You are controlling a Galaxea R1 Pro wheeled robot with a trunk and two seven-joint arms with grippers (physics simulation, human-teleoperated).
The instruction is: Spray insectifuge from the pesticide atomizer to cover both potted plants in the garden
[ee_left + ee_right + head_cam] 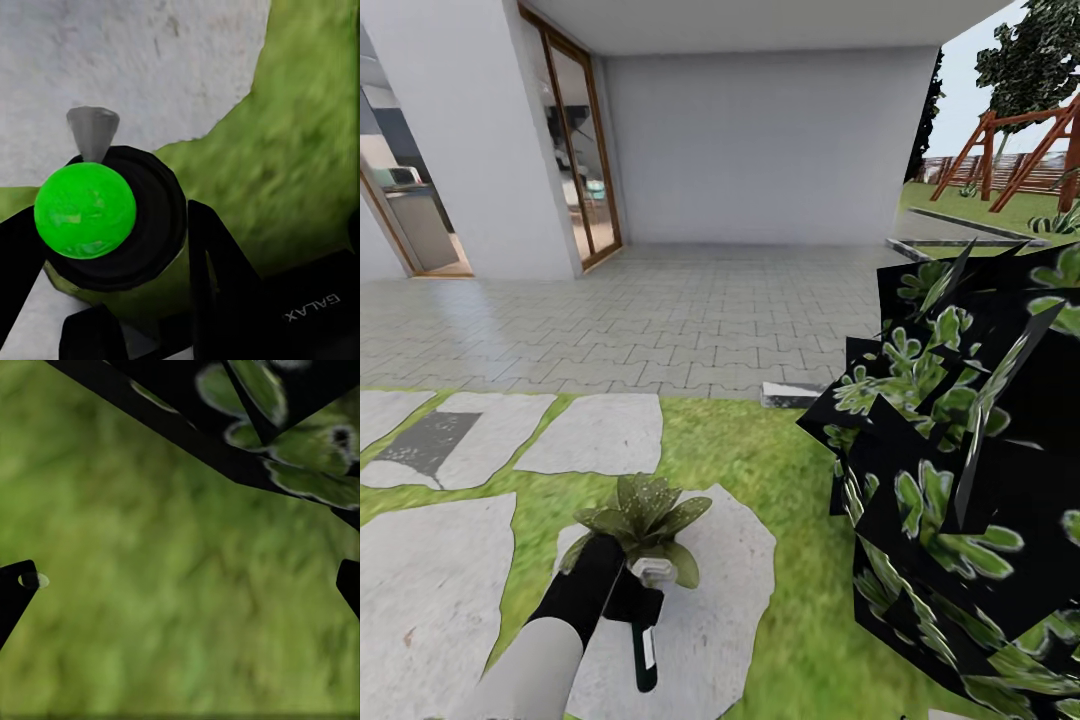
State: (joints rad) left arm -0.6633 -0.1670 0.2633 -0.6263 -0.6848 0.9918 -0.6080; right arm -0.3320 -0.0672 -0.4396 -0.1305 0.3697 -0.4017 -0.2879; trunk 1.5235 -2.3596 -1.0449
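A potted plant (645, 515), a low rosette of pointed green leaves, stands on a grey stepping stone (730, 600) in the garden lawn (760, 460). My left gripper (640, 610) sits just in front of it, shut on the pesticide atomizer (646, 650), a slim dark bottle with a pale band. In the left wrist view the atomizer (112, 225) is seen from above, with a green ball top and a grey cone nozzle, between the black fingers (217, 262). My right gripper (180, 585) hangs open over grass, nothing between its fingertips.
A big dark-leaved shrub (960, 470) crowds the right side, close to my right arm. More stepping stones (430, 570) lie to the left. Beyond the lawn are a paved terrace (660, 310), the house wall with a glass door (575, 150), and a wooden swing frame (1020, 150).
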